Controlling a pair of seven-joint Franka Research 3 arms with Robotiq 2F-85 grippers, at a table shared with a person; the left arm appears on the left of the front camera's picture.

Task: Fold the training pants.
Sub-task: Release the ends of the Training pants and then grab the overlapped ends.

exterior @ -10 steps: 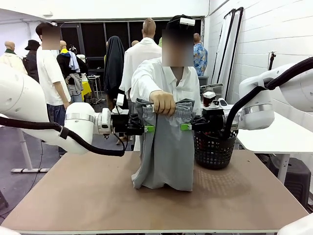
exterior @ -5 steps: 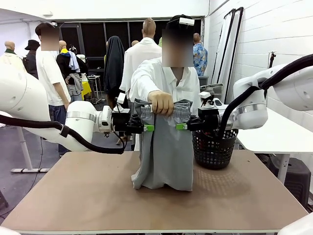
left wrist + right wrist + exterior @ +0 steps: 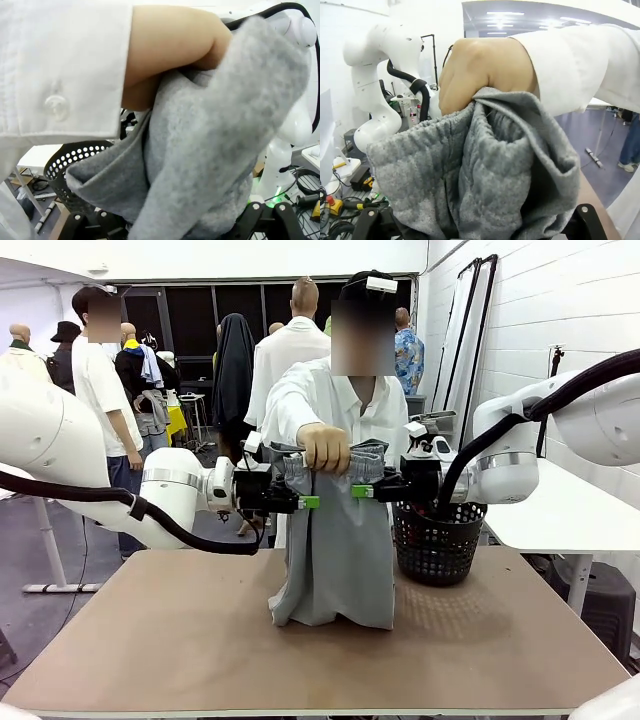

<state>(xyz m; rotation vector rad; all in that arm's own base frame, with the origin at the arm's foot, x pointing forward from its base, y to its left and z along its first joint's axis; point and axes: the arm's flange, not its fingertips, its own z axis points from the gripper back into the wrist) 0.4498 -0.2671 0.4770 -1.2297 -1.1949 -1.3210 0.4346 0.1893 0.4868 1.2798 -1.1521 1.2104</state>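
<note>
Handover stage, fold not yet begun. A person at the far side of the tabletop (image 3: 180, 640) is holding the light grey soft-fabric training pants (image 3: 340, 560) up by the gathered elastic waistband, one hand (image 3: 325, 448) bunching it at the middle. The legs are hanging straight down, and the hems are resting crumpled on the brown tabletop, just beside a black perforated plastic basket (image 3: 436, 545).

The left gripper (image 3: 302, 502) is sitting level with the waistband at its left edge, and the right gripper (image 3: 362, 491) is doing the same at its right edge. Both are pointing inward at each other.

Both grippers are standing wide open, gripping nothing. In the wrist views, grey fabric is lying in the gap between each pair of fingers, directly under the person's hand, but no pad is pressing on it.

Judgement: the step in hand is taking the waistband corners from the person. The next move is calling for both grippers to close on the waistband edges, catching both layers of cloth and staying clear of the person's fingers. The person then lets go, so the pants can be lowered flat.
</note>
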